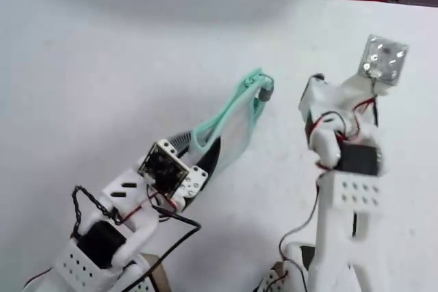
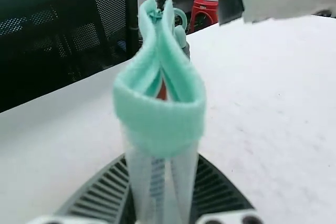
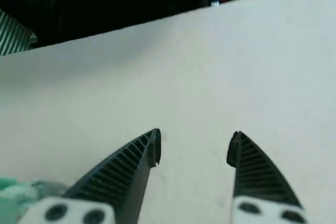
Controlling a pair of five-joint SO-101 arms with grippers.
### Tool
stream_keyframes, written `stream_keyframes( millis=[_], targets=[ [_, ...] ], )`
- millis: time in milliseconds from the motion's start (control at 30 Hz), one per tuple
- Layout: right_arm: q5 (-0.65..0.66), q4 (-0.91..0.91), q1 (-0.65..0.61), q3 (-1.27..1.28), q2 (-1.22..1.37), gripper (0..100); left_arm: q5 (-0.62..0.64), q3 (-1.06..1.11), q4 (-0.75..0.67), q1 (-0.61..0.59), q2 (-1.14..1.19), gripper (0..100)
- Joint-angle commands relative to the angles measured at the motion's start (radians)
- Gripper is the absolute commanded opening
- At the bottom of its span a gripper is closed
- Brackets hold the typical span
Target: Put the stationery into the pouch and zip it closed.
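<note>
White arms (image 1: 345, 200), black ribbed right gripper (image 3: 196, 140)

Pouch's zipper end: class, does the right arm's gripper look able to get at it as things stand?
Probably yes. The right gripper is open beside the zipper end of the pouch, with bare table between them; the left gripper holds the pouch's other end.

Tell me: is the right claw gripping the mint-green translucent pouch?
No, the right claw stands open over white table; the left claw holds the pouch.
</note>
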Motion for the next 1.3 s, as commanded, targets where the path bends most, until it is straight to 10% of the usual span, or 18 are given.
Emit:
stream_keyframes(
  millis=[0, 300, 1267],
  targets=[
    [0.172, 0.177, -0.082, -0.212, -0.067, 20.5, 0.009, 0.002, 0.029, -0.004, -0.005, 6],
    [0.474, 0.243, -0.263, -0.282, 0.002, 20.5, 0.008, 0.002, 0.031, -0.004, -0.005, 6],
    [0.427, 0.031, -0.357, 0.103, -0.176, 20.5, 0.008, 0.002, 0.031, -0.005, -0.007, 6]
  ],
)
